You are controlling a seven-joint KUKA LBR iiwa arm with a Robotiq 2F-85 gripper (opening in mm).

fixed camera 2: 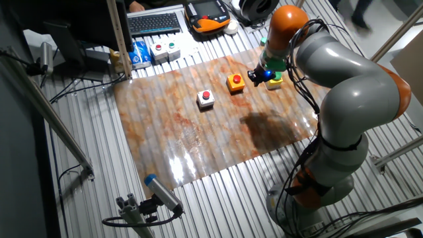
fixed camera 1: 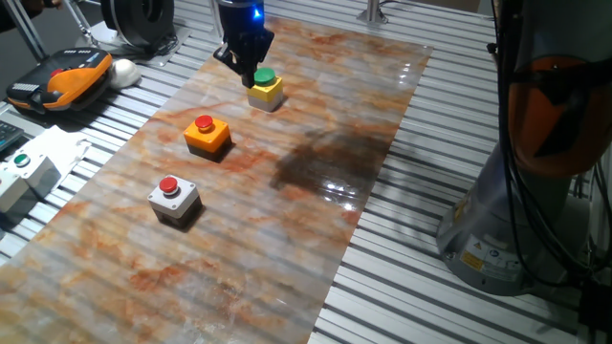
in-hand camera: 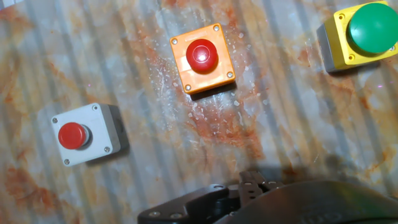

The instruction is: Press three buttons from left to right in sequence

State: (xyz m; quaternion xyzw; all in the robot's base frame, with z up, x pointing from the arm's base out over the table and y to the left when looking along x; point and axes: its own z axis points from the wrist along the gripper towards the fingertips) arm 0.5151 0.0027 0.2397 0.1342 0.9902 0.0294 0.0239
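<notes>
The three buttons sit in a diagonal row on the marbled mat: the grey box with a red cap nearest one fixed camera, the orange box with a red cap in the middle, and the yellow box with a green cap at the far end. All three stand apart from one another. The gripper hangs at the far end of the row, well above the height of the yellow box, with no visible contact on the green cap. From this position it is not possible to judge with certainty which step is in hand: the arm is either at the last button of the sequence or has not yet travelled to the first. If the sequence starts at the grey box, the next move calls for a traverse along the row to stop over that red cap, followed by a straight descent. The jaws are shut on nothing; in the hand view only a dark part of the gripper body shows at the lower edge, and the fingertips are out of frame. In the other fixed view the arm partly covers the yellow box. Whether any cap is depressed cannot be read.
</notes>
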